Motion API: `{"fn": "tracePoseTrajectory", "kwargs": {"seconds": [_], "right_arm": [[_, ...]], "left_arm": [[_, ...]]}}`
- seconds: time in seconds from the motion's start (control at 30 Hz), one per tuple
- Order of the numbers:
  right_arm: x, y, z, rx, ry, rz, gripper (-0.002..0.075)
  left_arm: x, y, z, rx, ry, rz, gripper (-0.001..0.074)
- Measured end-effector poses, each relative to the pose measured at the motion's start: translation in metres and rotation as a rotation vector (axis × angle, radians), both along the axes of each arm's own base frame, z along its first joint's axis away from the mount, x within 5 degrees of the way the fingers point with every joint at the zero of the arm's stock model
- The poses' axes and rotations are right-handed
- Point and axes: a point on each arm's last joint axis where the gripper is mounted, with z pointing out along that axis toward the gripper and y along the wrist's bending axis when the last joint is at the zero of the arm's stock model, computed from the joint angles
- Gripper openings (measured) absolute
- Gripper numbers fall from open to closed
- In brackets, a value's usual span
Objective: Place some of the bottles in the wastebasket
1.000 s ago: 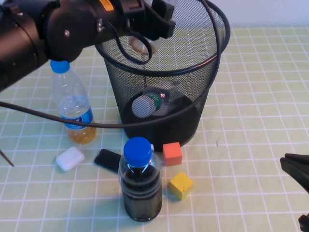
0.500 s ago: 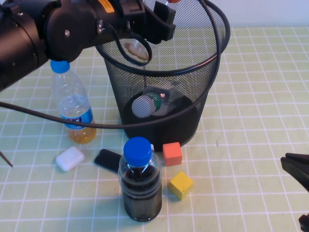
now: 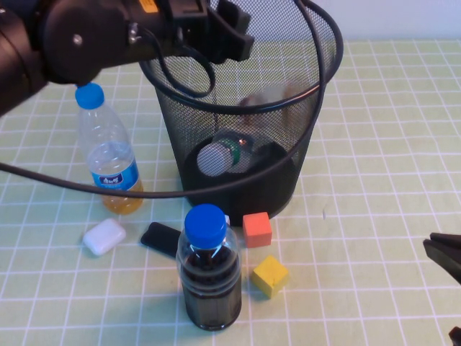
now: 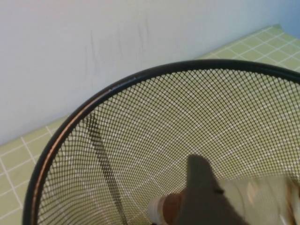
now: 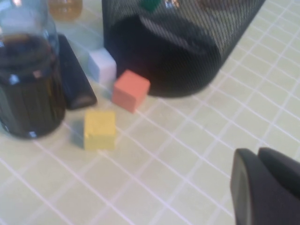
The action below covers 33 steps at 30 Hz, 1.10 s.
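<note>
The black wire-mesh wastebasket [image 3: 245, 144] stands at the back middle of the table; it also shows in the right wrist view [image 5: 187, 51]. The white-capped bottle with the green-and-white label [image 3: 220, 155] lies on the basket's bottom. The small cream-capped bottle [image 3: 268, 99] is a blur inside the basket, below the rim and free of my left gripper [image 3: 229, 34], which hangs open over the basket's left rim. In the left wrist view the same bottle [image 4: 253, 197] blurs past one finger [image 4: 201, 187]. My right gripper [image 3: 445, 258] is shut and empty, low at the table's right front [image 5: 262, 187].
A tall blue-capped bottle [image 3: 108, 155] stands left of the basket. A fat blue-capped bottle of dark liquid [image 3: 209, 270] stands in front. Between them lie a white case [image 3: 104, 236] and a black phone [image 3: 162, 238]. An orange cube [image 3: 257, 229] and a yellow cube [image 3: 269, 275] sit by the basket's base.
The small cream-capped bottle has left my left gripper and is dropping into the wastebasket. The left gripper has lifted slightly. The right arm has not moved.
</note>
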Motion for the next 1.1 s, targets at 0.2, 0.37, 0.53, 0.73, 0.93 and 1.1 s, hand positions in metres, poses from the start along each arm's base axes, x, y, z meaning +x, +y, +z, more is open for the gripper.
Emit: {"fn": "tracePoseTrajectory", "kwargs": {"seconds": [0.2, 0.37, 0.53, 0.73, 0.93, 1.1], "right_arm": [[-0.007, -0.013, -0.003, -0.143, -0.007, -0.014, -0.0008], [-0.023, -0.026, 0.002, -0.09, -0.051, -0.048, -0.0008], [-0.037, -0.039, -0.011, 0.013, -0.07, -0.119, -0.0008], [-0.044, -0.052, -0.027, 0.126, -0.058, -0.23, -0.0008], [-0.045, -0.055, -0.027, 0.151, -0.071, -0.259, -0.0008], [-0.045, -0.055, -0.027, 0.151, -0.072, -0.261, -0.0008]], "left_arm": [[-0.018, 0.033, 0.021, 0.078, 0.026, 0.032, 0.0049], [-0.053, 0.062, 0.047, 0.075, -0.002, 0.053, 0.0009], [-0.101, 0.089, 0.043, 0.033, -0.067, 0.062, 0.0005], [-0.156, 0.117, -0.005, -0.023, -0.024, 0.059, 0.0003], [-0.196, 0.138, -0.057, -0.052, 0.014, 0.062, 0.0002], [-0.212, 0.148, -0.062, -0.081, -0.036, 0.063, 0.0002]]}}
